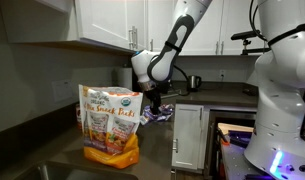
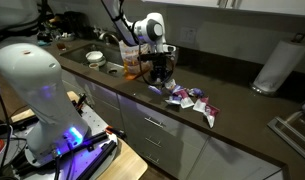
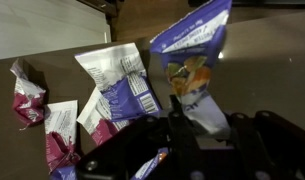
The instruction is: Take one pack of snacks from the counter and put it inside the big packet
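Crinkly purple-white foil snack pack (image 3: 195,55) is pinched in the black gripper (image 3: 177,108), jaws narrow on it. Big orange-cream stand-up pouch (image 1: 112,125) sits on the smooth dark grey counter (image 2: 242,110).

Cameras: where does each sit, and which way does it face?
Exterior view: low beside the counter, facing the big packet, arm and hand behind.
Exterior view: higher, out in the room, looking across the counter at arm and hand.
Wrist view: above the hand and its held snack pack, looking down.
Both exterior views share big packet and hand.
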Tool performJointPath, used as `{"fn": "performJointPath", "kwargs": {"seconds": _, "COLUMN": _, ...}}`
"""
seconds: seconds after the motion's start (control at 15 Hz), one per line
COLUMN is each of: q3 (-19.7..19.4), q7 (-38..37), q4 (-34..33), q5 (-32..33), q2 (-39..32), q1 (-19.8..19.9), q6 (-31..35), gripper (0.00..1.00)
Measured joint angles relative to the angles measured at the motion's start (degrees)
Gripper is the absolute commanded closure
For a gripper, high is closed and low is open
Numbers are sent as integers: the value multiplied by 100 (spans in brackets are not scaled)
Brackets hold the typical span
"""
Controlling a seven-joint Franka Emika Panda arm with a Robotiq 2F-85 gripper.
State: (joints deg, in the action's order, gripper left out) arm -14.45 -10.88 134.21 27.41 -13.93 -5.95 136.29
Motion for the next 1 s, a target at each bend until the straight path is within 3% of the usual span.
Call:
{"fn": "performJointPath", "kwargs": {"seconds": 0.47, "q3": 510, "q7": 65, "q4": 645, "q5": -88, "q2": 1356, "q1": 221, "q6": -556, "gripper": 92}}
{"fn": "performJointPath", "kwargs": {"seconds": 0.73, "q3": 995, "q7": 452, "q4": 832, "q5": -786, "q2": 2066, "q1": 201, "q6": -763, "gripper": 92}}
{"fn": "performJointPath", "kwargs": {"seconds": 1.0, "q3": 1519, "q7": 712, "q4": 720, "q5": -1353, "q2": 2318, "q1": 80, "q6": -1128, "gripper": 92}}
